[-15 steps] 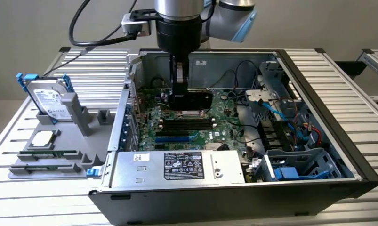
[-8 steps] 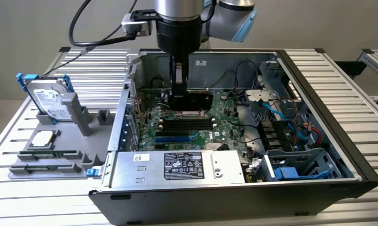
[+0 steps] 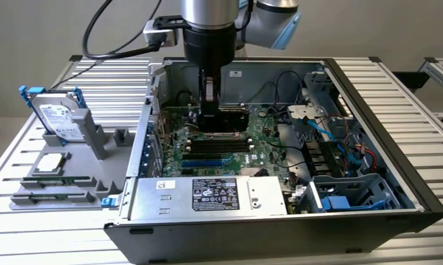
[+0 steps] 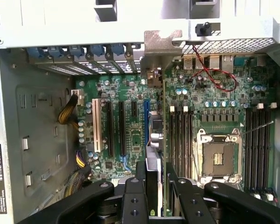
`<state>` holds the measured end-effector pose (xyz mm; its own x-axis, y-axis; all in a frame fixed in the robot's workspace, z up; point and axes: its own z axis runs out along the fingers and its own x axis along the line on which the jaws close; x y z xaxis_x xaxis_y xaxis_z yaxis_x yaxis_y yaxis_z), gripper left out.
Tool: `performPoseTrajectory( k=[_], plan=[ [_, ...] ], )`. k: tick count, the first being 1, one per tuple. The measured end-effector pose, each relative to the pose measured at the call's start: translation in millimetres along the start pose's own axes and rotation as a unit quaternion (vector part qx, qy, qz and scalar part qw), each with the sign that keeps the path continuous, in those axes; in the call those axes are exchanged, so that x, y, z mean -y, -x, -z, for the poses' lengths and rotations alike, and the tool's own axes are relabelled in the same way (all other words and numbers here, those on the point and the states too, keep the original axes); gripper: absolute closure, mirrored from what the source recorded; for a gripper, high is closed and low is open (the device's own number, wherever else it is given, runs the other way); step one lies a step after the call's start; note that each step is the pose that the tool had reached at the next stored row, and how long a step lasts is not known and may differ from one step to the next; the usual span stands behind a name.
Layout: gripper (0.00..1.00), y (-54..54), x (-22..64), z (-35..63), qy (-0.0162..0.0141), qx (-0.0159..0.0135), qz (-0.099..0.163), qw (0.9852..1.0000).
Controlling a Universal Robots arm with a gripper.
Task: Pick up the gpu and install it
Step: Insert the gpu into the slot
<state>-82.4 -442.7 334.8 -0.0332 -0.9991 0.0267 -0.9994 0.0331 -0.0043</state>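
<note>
My gripper (image 3: 208,99) reaches down into the open computer case (image 3: 398,149) over the green motherboard (image 3: 258,146). It is shut on the gpu (image 4: 155,135), which the wrist view shows edge-on between the black fingers (image 4: 141,189). The card's silver end bracket (image 4: 162,43) is near the case's rear slot openings. The card is held above the board, parallel to the long blue expansion slot (image 4: 146,116) but clear of it. In the exterior view the gpu (image 3: 223,118) is a dark block under the gripper.
The bare CPU socket (image 4: 219,156) and the black memory slots (image 4: 179,135) lie beside the card. A power supply (image 3: 206,196) and a blue drive cage (image 3: 353,193) stand at the case front. Outside, a grey fixture holds a hard drive (image 3: 55,118), a chip (image 3: 48,162) and memory sticks (image 3: 55,182).
</note>
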Motion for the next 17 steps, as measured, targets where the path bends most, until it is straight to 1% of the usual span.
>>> performPoseTrajectory(
  k=[6, 17],
  plan=[
    [0.73, 0.3, -1.8, -3.9, 0.0, 0.0, 0.0, 1.0],
    [0.73, 0.1, -5.5, -17.5, 0.0, 0.0001, 0.0, 1.0]
  ],
)
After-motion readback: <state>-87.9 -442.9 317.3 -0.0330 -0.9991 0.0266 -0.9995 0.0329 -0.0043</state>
